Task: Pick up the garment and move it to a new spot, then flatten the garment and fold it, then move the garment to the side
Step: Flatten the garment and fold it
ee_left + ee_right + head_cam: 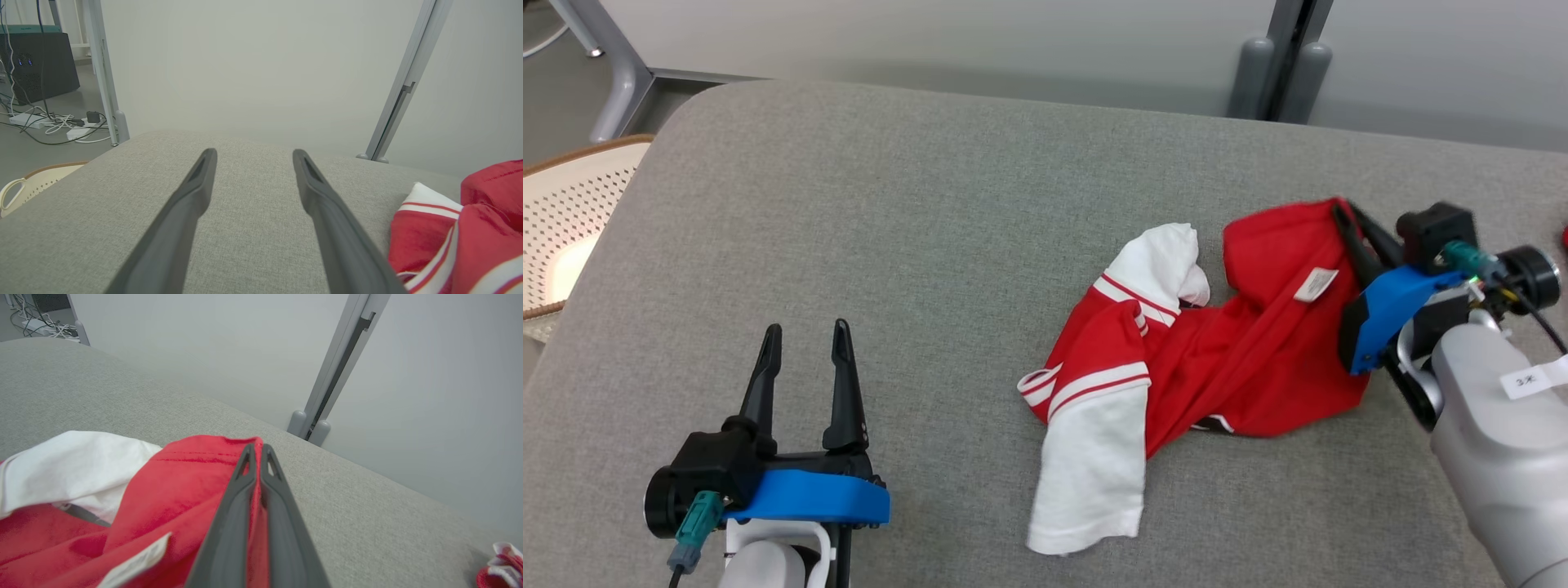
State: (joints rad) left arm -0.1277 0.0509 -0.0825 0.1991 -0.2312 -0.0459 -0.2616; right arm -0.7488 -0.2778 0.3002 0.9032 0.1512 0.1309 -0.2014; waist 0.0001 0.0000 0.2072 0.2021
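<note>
The garment (1225, 343) is a crumpled red shirt with white sleeves and red-white stripes, lying on the right half of the grey cushioned surface (915, 245). My right gripper (1346, 214) is shut on the garment's far right red edge; in the right wrist view the fingers (245, 486) are pressed together with red cloth (179, 486) pinched between them. My left gripper (805, 333) stands open at the lower left, well left of the garment, nothing between its fingers (196, 188). The garment's striped sleeve (449, 228) shows at the right edge of the left wrist view.
A cream perforated basket (564, 220) stands off the surface's left edge. A grey wall panel with a metal post (1282, 57) runs behind the far edge. Another small red and white cloth (500, 563) lies at the far right. Cables lie on the floor (53, 122).
</note>
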